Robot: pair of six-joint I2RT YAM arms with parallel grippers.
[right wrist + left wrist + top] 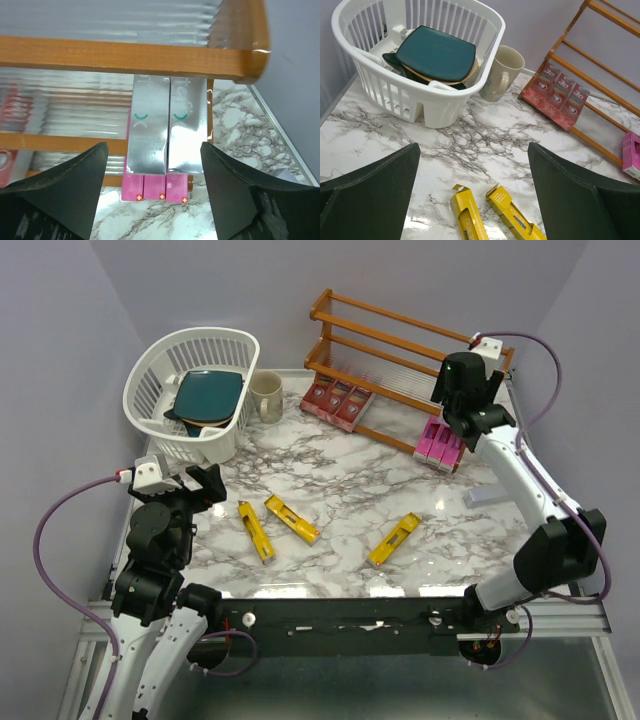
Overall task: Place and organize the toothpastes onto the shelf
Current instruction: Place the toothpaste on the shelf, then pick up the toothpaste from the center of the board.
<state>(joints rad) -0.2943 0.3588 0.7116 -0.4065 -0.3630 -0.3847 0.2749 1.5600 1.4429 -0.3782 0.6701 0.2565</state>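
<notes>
Right gripper [153,150] stands open, gripping nothing, its jaws flanking two silver toothpastes [167,125] lying side by side on the shelf [125,55]. Left gripper [474,150] is wide open and empty. Risk: if you retreat skewed, a finger could snag a carton and drag it off.

Bright, even overhead light; glare on silver toothpastes [147,135] and marble table [340,480].
</notes>
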